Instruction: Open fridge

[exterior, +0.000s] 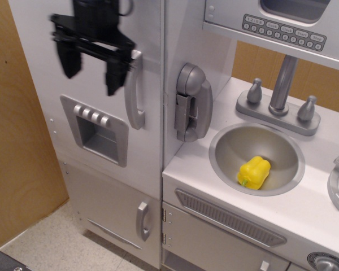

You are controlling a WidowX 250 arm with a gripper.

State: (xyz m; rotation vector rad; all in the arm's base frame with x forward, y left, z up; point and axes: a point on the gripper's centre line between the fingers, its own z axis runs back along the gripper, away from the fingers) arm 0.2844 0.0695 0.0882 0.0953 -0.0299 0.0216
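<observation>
The silver-grey toy fridge (pixel 110 164) fills the left half of the view. Its large door is shut. The door has a vertical curved silver handle (pixel 134 90) near its right edge and a recessed dispenser panel (pixel 96 129) with a row of buttons. My black gripper (pixel 90 70) hangs in front of the upper door, just left of the handle's top. It is open and empty, with both fingers pointing down. The right finger (pixel 115 73) is close beside the handle. The gripper looks motion-blurred.
A smaller lower door with a short handle (pixel 142 221) is under the big door. A grey toy phone (pixel 192 101) hangs on the fridge's side. A sink (pixel 226 148) holds a yellow pepper (pixel 254 172). A faucet (pixel 279 90), microwave panel (pixel 282 31), oven vent (pixel 231 217) and wooden panel (pixel 17 141) surround.
</observation>
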